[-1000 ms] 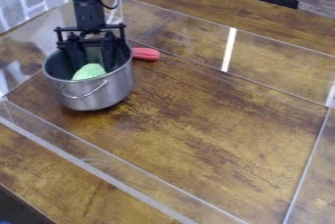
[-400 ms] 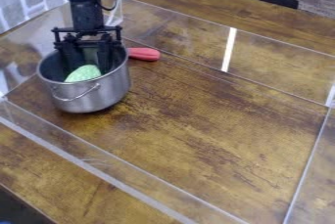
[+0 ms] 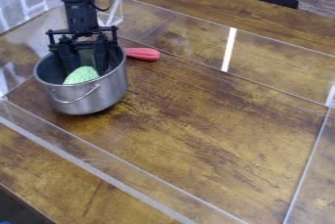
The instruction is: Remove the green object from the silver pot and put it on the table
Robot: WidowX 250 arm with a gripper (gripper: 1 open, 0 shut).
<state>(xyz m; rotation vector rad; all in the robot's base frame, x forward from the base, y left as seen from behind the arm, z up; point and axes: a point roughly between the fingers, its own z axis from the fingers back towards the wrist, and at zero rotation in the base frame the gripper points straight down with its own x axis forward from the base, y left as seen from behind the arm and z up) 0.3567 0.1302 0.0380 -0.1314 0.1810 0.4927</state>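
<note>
The silver pot [image 3: 81, 98] stands on the table [image 3: 197, 130] at the left, its loop handle toward the front. The pale green object [image 3: 81, 74] lies inside it, near the front wall. My gripper [image 3: 84, 60] hangs nearly straight down over the back half of the pot. Its dark fingers [image 3: 55, 50] are spread wide, about half as far apart as the pot's rim is wide, and dip below the rim just behind the green object. Nothing is clamped between them. Whether a finger touches the rim I cannot tell.
A small red object [image 3: 141, 54] lies on the table just right of the pot. Low clear acrylic walls [image 3: 92, 159] run along the front and sides. A bright light streak [image 3: 230, 50] reflects on the wood at centre right.
The gripper and the pot have both shifted slightly to the left. The fingers keep the same wide spread, and the green object stays inside the pot.
</note>
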